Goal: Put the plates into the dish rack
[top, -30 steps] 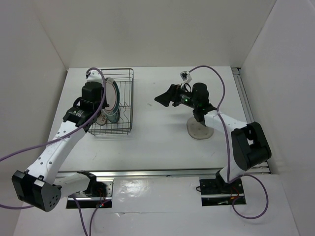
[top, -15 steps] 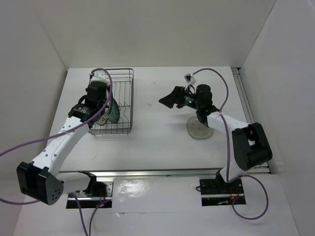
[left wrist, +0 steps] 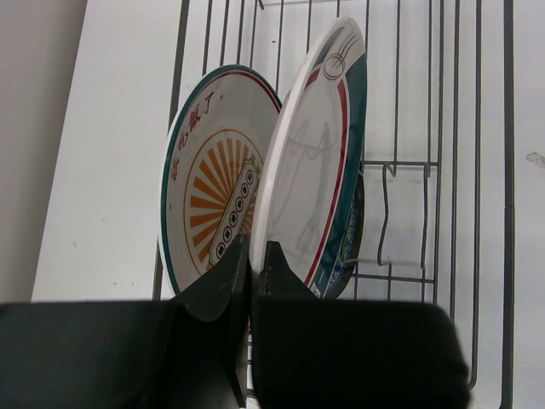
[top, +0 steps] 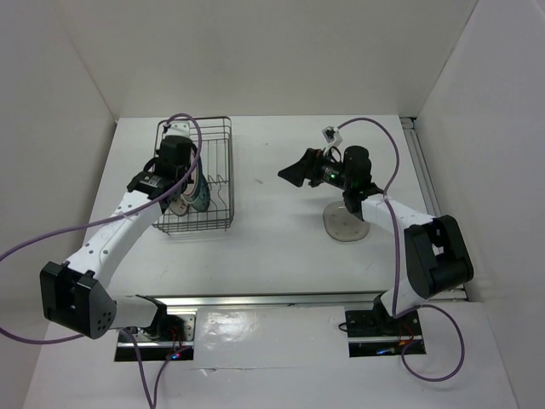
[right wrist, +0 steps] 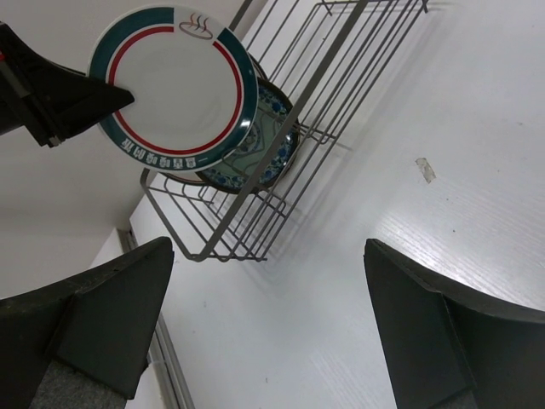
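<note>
My left gripper (left wrist: 251, 256) is shut on the upper edge of a white plate with a teal rim and red ring (left wrist: 311, 170), holding it upright over the dish rack (left wrist: 453, 170). The orange sunburst plate (left wrist: 213, 196) stands in the rack just left of it. The blue patterned plate (left wrist: 355, 230) stands right behind it. The right wrist view shows the held plate (right wrist: 174, 89), the blue plate (right wrist: 268, 145) and the rack (right wrist: 341, 77). My right gripper (right wrist: 272, 332) is open and empty, in the air right of the rack (top: 230, 170). The clear greyish plate (top: 345, 228) lies flat on the table under my right arm.
White walls enclose the table on the left, back and right. A metal rail (top: 421, 170) runs along the right edge. A small scrap of tape (right wrist: 425, 169) lies on the table right of the rack.
My left arm has come down a little over the rack with the teal-rimmed plate in its grip. My right gripper has barely shifted.
</note>
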You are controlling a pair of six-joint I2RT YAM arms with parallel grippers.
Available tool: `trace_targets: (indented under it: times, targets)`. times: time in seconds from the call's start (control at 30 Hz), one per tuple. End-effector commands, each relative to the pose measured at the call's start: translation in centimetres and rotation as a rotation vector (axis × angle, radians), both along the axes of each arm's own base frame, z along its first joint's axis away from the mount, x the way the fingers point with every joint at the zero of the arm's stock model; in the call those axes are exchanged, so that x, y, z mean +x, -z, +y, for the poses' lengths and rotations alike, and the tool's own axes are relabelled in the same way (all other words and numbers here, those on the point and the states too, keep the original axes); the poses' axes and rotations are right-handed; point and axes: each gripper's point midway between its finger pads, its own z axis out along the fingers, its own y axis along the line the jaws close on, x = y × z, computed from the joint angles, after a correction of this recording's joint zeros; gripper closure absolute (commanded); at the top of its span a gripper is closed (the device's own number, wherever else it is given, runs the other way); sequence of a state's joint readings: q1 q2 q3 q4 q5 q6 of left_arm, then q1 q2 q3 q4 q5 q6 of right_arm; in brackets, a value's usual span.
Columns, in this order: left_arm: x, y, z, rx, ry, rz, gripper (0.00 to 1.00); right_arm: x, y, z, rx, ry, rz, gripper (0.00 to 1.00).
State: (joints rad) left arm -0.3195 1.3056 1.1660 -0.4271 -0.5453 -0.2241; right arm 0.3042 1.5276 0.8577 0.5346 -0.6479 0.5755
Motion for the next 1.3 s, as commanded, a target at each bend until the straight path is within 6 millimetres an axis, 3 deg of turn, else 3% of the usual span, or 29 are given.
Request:
trace_targets:
  times: [0.0, 0.17, 0.4, 0.57, 0.73, 0.9, 1.13, 1.27]
  targets:
    - [1.2, -1.7, -1.4, -0.091, 0.0, -0.062, 1.0, -0.2, -2.3, -0.4, 0.022, -0.004, -0.079, 0.0]
    - [1.0, -2.4, -1.3, -0.098, 0.001, -0.083, 1.0, -0.3, -2.5, -0.3, 0.025, -0.013, -0.087, 0.0]
    - [-0.1, -5.8, 0.1, -0.063, -0.027, -0.155, 1.0, -0.2, -2.1, -0.3, 0.023, -0.013, -0.078, 0.0]
    - [-0.4, -6.7, -0.1, -0.087, -0.015, -0.174, 1.0, -0.2, -2.1, -0.3, 0.023, -0.013, -0.078, 0.0]
    - [-0.3, -6.6, -0.8, -0.129, 0.002, -0.174, 1.0, -0.2, -2.1, -0.3, 0.023, -0.013, -0.078, 0.0]
    - [0.5, -4.8, -1.3, -0.15, -0.021, -0.134, 1.0, -0.3, -1.7, -0.3, 0.02, -0.013, -0.07, 0.0]
    - [1.1, -4.0, -1.2, -0.141, -0.041, -0.117, 1.0, -0.3, -1.5, -0.6, 0.021, -0.013, -0.069, 0.0]
    - [1.6, -2.7, -1.2, -0.123, -0.05, -0.084, 1.0, -0.5, -2.1, -0.5, 0.027, -0.024, -0.09, 0.0]
